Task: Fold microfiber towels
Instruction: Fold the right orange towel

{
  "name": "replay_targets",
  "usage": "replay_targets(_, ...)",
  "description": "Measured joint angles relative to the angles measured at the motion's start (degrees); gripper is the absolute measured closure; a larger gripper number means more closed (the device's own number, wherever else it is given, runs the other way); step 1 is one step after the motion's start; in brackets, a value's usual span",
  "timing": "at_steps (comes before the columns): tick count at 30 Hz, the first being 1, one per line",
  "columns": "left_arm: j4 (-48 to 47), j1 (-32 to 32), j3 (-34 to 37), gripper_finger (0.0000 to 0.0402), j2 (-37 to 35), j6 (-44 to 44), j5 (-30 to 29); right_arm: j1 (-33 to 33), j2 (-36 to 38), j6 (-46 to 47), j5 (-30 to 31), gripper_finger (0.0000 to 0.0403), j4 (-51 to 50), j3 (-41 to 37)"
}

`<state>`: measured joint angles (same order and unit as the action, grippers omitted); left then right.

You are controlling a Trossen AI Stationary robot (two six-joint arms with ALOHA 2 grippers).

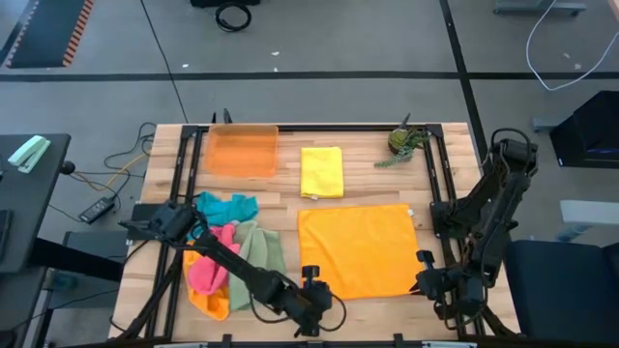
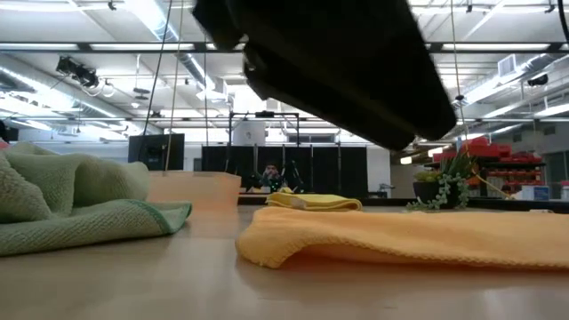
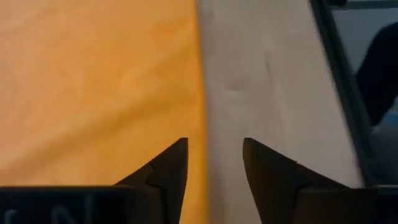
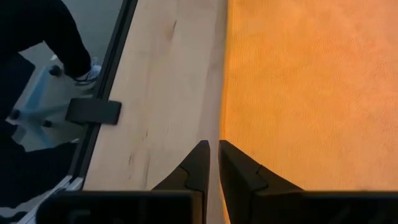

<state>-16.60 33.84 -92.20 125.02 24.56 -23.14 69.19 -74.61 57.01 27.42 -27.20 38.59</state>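
2 grippers at orange towel (image 1: 356, 249) edges | left (image 3: 214, 171) jaws spread | right (image 4: 211, 165) nearly together

Bright even overhead lighting, soft shadows, left wrist view blurred, low view's foreground unfocused

A dark arm (image 2: 338, 62), blurred, blocks the low view's top
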Motion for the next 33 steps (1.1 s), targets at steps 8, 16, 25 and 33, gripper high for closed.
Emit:
replay_targets(8, -6.81, 2.19, 0.00, 0.0244, 2.17, 6.18, -0.15, 2.53, 0.04, 4.57, -0.03, 0.0361, -0.33, 0.00)
replay_targets(16, -7.57, 1.43, 0.00, 0.0246, 3.57, 9.27, -1.57, 5.70, 0.04, 6.70, -0.06, 0.0361, -0.87, 0.00)
replay_targets(25, -7.61, 1.03, 0.00, 0.0273, 3.64, 9.50, -1.52, 10.71, -1.87, 4.91, -3.28, 0.0328, -6.16, -2.10)
replay_targets(33, -7.74, 0.99, 0.00, 0.0290, 3.64, 9.74, -0.43, 10.67, -2.56, 1.80, -2.74, 0.0235, -7.34, -2.12)
